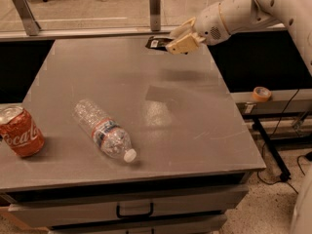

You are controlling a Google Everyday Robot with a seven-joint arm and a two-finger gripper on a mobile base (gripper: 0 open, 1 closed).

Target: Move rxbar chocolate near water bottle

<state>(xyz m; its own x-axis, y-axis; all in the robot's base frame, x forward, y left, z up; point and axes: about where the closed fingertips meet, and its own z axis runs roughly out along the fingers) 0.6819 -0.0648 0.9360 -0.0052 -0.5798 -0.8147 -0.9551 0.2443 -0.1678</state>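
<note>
Gripper [173, 41] clamped on bar [156, 43], aloft over table's [195, 111] far edge. Bottle [104, 136] lies toward front-left corner. Carry step, likely; next: cross to bottle, lower beside it, release.

Faint shadow (overhead light, seemingly) beneath hand [171, 41]

Arm [258, 4]: white, enters from the upper right, forearm slanting down to the left
Wrist [214, 24]: rounded white housing with a thin tan ring, pointing left
Gripper [171, 41]: in the air over the far right part of the table [204, 111]
Fingers [185, 44]: tan, clamped on one end of the rxbar chocolate [156, 43], which juts out leftward
Body [304, 208]: white curved shell at the lower right edge
</note>
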